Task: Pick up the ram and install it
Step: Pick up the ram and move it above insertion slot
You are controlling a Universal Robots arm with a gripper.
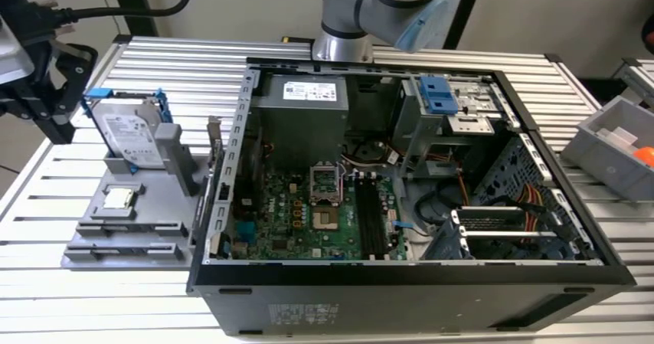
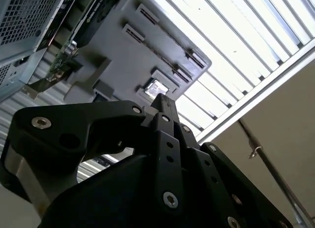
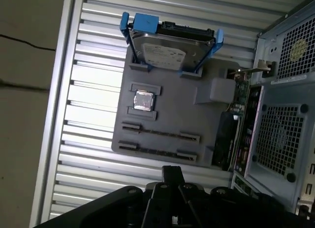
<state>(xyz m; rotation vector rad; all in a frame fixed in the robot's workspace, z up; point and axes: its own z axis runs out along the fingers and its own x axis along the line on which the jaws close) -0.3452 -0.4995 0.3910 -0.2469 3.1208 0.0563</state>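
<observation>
- Claw (image 3: 172,172): black, fingers drawn together, nothing seen between them. In both wrist views it hangs over the grey holder tray (image 3: 177,112), apart from it, and the claw (image 2: 165,102) is nearest the tray's two long slot rows in the first and the silver chip in the second.
- Ram: not made out with certainty. In the first wrist view a thin dark strip (image 3: 160,133) runs between the end clips of the slot row nearer the chip. Whether this is the stick on edge or a bare groove cannot be told. The second wrist view gives plain grey between those clips.
- Tray contents: a hard drive (image 3: 170,53) in a blue frame, upright at one end. A square silver chip (image 3: 143,100) sits in its recess between the drive and the slot rows.
- Exterior view: the slatted table (image 1: 153,60) carries the tray just beside an open computer case (image 1: 409,283), on the exterior view's left. Inside the case lie the motherboard (image 1: 296,221) and long black slots (image 1: 370,214); their filling cannot be told.
- Wrist views: the case's rear panel with its fan grilles
</observation>
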